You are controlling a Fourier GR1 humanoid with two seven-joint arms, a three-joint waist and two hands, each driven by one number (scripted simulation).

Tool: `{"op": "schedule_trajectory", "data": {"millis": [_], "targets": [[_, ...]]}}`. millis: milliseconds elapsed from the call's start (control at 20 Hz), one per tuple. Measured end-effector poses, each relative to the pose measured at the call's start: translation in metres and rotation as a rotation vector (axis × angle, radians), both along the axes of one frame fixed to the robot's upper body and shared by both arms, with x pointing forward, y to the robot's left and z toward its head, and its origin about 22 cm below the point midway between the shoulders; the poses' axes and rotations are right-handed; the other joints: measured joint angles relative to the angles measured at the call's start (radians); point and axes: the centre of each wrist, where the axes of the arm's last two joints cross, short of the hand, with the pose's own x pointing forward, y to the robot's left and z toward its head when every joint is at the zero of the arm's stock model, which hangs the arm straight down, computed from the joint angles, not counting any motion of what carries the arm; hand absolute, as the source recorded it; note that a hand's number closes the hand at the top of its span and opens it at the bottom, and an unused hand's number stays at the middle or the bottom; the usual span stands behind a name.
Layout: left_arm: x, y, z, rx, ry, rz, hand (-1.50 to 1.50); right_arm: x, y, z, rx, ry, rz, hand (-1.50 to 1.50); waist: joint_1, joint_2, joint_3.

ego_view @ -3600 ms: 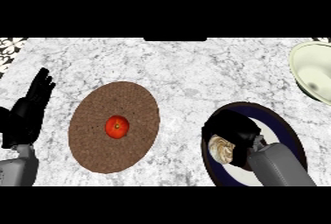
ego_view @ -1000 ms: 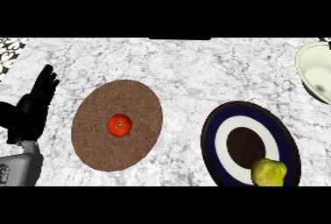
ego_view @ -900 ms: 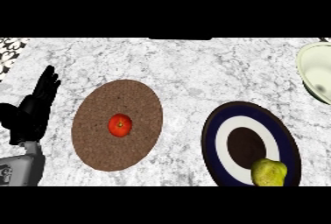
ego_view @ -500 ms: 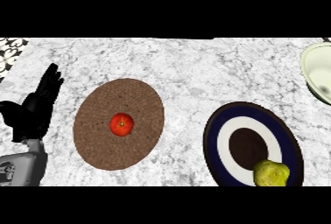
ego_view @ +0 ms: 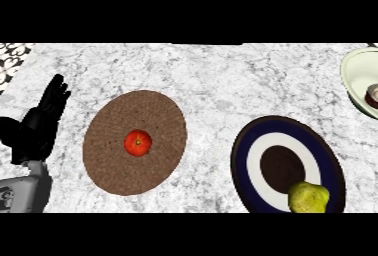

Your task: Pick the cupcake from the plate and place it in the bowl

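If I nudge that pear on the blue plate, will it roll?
Probably. The pear looks rounded but lumpy, so it may wobble or roll. It sits at the plate's near rim, so a push could tip it onto the counter.

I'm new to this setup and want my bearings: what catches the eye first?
A red fruit sits in the middle of a round brown plate, left of centre. Right of it lies a dark blue plate with a white ring and a yellow-green pear at its near edge. The left hand rests open at the left edge; a pale bowl shows at upper right.
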Motion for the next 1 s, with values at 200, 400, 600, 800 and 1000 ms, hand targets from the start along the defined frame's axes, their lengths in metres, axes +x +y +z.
{"op": "schedule_trajectory", "data": {"millis": [200,400,600,800,1000], "targets": [[-0.005,0.002,0.000,0.004,0.003,0.011,0.00,-0.007,-0.010,0.009,0.136,-0.268,-0.047,-1.50,-0.010,-0.007,0.000],[-0.009,0.004,-0.002,0.003,0.005,0.016,0.00,-0.034,-0.038,0.009,0.239,-0.430,-0.076,-1.50,-0.019,-0.009,-0.001],[-0.017,0.006,-0.005,0.007,0.008,0.023,0.00,-0.075,-0.071,0.001,0.292,-0.469,-0.090,-1.50,-0.025,-0.011,-0.003],[-0.014,0.007,-0.006,0.009,0.011,0.033,0.00,-0.122,-0.102,0.002,0.326,-0.481,-0.077,-1.50,-0.034,-0.013,-0.003],[-0.010,0.008,-0.002,0.009,0.009,0.037,0.00,-0.161,-0.118,-0.013,0.380,-0.507,-0.043,-1.50,-0.038,-0.014,-0.004]]}}
